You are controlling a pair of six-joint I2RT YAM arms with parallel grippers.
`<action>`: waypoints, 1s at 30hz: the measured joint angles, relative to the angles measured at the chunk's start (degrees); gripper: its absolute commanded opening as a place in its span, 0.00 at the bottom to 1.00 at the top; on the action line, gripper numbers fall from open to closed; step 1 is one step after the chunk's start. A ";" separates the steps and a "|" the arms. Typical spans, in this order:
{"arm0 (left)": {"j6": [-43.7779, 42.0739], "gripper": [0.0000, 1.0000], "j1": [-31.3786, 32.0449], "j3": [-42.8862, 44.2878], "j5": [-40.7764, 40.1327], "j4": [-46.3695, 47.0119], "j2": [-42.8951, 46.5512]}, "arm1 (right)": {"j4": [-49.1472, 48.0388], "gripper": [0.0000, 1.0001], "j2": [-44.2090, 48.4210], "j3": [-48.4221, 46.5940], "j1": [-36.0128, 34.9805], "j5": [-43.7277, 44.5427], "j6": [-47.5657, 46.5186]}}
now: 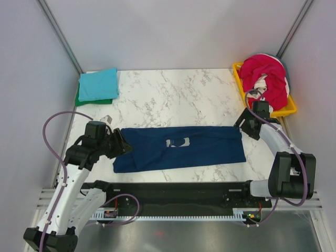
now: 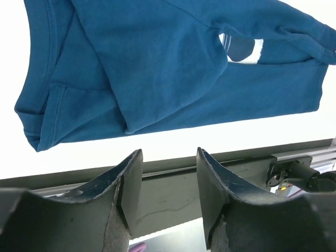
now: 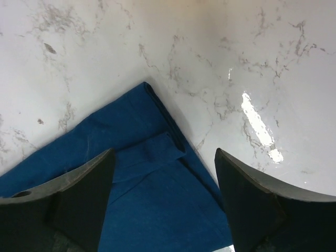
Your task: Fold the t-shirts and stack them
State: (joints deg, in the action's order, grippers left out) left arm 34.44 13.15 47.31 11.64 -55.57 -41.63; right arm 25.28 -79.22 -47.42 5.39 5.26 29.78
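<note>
- The navy blue t-shirt (image 1: 181, 148) is laid on the near half of the marble table (image 1: 173, 94), folded into a long band running left to right. The cloth is soft and matte, with slight wrinkling. A small pale print (image 1: 177, 142) faces up at mid-band.
- In the left wrist view the ribbed collar and a folded-in sleeve are seen at the band's left end.
- A folded teal t-shirt (image 1: 98, 84) is stacked on a green t-shirt (image 1: 83, 100) at the far left corner.
- The yellow tray (image 1: 290, 109), of rigid plastic, sits at the far right corner. A magenta-red t-shirt (image 1: 268, 69) and a white t-shirt (image 1: 261, 83) are heaped in it, unfolded.
- The left gripper (image 2: 168, 157) is parted narrowly near the band's left end, and nothing is held.
- The right gripper (image 3: 164, 155) is spread wide over the band's far right corner, and nothing is gripped. Contact with the cloth cannot be told.
</note>
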 measured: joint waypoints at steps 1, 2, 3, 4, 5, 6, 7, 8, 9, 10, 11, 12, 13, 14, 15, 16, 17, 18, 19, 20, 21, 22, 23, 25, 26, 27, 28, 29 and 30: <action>0.02 0.50 0.00 0.00 -0.11 0.22 -0.37 | -0.02 0.82 0.57 -0.02 -0.07 -0.15 0.02; 0.11 0.49 0.00 -0.07 -0.15 0.72 -1.01 | -0.02 0.80 1.22 -0.22 -0.42 -0.48 0.07; 0.37 0.48 0.00 -0.26 -0.09 1.62 -1.79 | -0.31 0.79 1.92 -0.50 -1.07 -0.76 0.02; 0.63 0.47 0.00 -0.63 -0.07 2.69 -2.58 | -0.79 0.78 2.36 -0.74 -1.75 -1.18 0.04; 0.90 0.47 0.09 -1.25 -0.07 4.07 -3.48 | -1.27 0.76 2.56 -1.38 -3.06 -1.77 0.02; 1.27 0.46 0.17 -1.99 -0.15 5.46 -4.52 | -1.99 0.76 2.49 -2.12 -4.52 -2.51 -0.11; 1.75 0.45 0.39 -2.80 -0.55 6.86 -5.84 | -2.82 0.75 1.95 -3.02 -6.16 -3.80 -0.17; 2.23 0.45 0.81 -3.65 -1.01 8.37 -7.56 | -3.52 0.73 0.96 -4.26 -7.85 -4.87 -0.33; 2.73 0.45 1.25 -4.37 -1.33 9.68 -9.42 | -4.48 0.72 -0.52 -5.55 -9.46 -5.97 -0.63; 3.32 0.44 1.88 -4.98 -1.97 11.06 -11.76 | -5.42 0.71 -2.45 -6.78 -10.84 -7.02 -0.96; 3.87 0.44 2.64 -5.46 -2.56 12.52 -14.56 | -6.12 0.69 -4.55 -7.93 -12.00 -7.80 -1.27; 4.37 0.43 3.41 -5.99 -3.02 14.29 -17.62 | -6.97 0.68 -6.69 -8.68 -12.90 -8.46 -1.57; 4.92 0.43 4.24 -6.54 -3.63 16.13 -20.63 | -7.67 0.66 -8.74 -8.90 -13.51 -8.76 -1.77; 5.38 0.43 5.03 -6.99 -4.11 17.75 -23.71 | -7.74 0.65 -10.56 -8.87 -13.81 -9.01 -1.92; 5.79 0.42 5.66 -7.23 -4.50 19.39 -26.77 | -7.74 0.65 -12.02 -8.57 -13.92 -9.05 -2.01; 6.16 0.42 6.14 -7.30 -4.92 20.98 -29.73 | -8.00 0.65 -13.09 -7.74 -13.92 -8.98 -2.01; 6.49 0.42 6.49 -7.32 -5.25 22.64 -32.83 | -8.04 0.64 -13.66 -6.47 -13.90 -8.83 -1.99; 6.75 0.42 6.69 -7.30 -5.44 24.63 -36.06 | -8.17 0.64 -13.77 -4.81 -13.90 -8.72 -1.97; 6.97 0.42 6.86 -7.21 -5.62 26.36 -39.28 | -8.13 0.64 -13.73 -3.41 -13.90 -8.59 -1.92; 7.58 0.41 6.78 -5.64 -4.59 25.99 -41.90 | -9.16 0.63 -12.96 -2.32 -13.90 -8.52 -1.57; 7.72 0.42 6.73 -4.35 -4.68 26.71 -43.15 | -10.01 0.63 -12.11 -1.36 -13.97 -8.17 -1.29; 7.76 0.42 6.84 -1.97 -4.66 26.86 -45.64 | -11.54 0.63 -10.97 0.81 -14.14 -7.93 -0.68; 7.80 0.41 6.86 0.72 -4.55 27.32 -48.33 | -12.07 0.64 -10.19 1.57 -14.38 -7.96 -0.39; 7.82 0.41 6.93 8.24 -4.68 27.15 -55.30 | -14.25 0.64 -7.52 5.01 -15.26 -7.69 1.18; 7.89 0.41 6.99 12.24 -4.48 27.71 -58.73 | -15.10 0.64 -5.81 6.84 -16.09 -7.54 2.60; 7.93 0.41 7.17 17.31 -4.57 28.13 -63.01 | -15.96 0.64 -4.00 8.81 -17.27 -7.23 4.39; 7.98 0.41 7.32 21.66 -4.61 27.98 -66.23 | -17.05 0.64 -2.16 10.95 -18.80 -6.95 6.43; 8.07 0.41 7.48 27.19 -4.48 28.11 -70.38 | -17.86 0.65 -0.07 12.94 -21.22 -6.62 9.22; 8.11 0.41 7.65 32.57 -4.57 27.87 -73.96 | -18.40 0.65 2.05 14.84 -24.63 -5.66 12.50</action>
State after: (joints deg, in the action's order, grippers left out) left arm 42.54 20.80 79.88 7.07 -27.70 -115.59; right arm 6.87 -77.17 -32.58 -19.25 -0.40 42.28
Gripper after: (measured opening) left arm 0.414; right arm 0.641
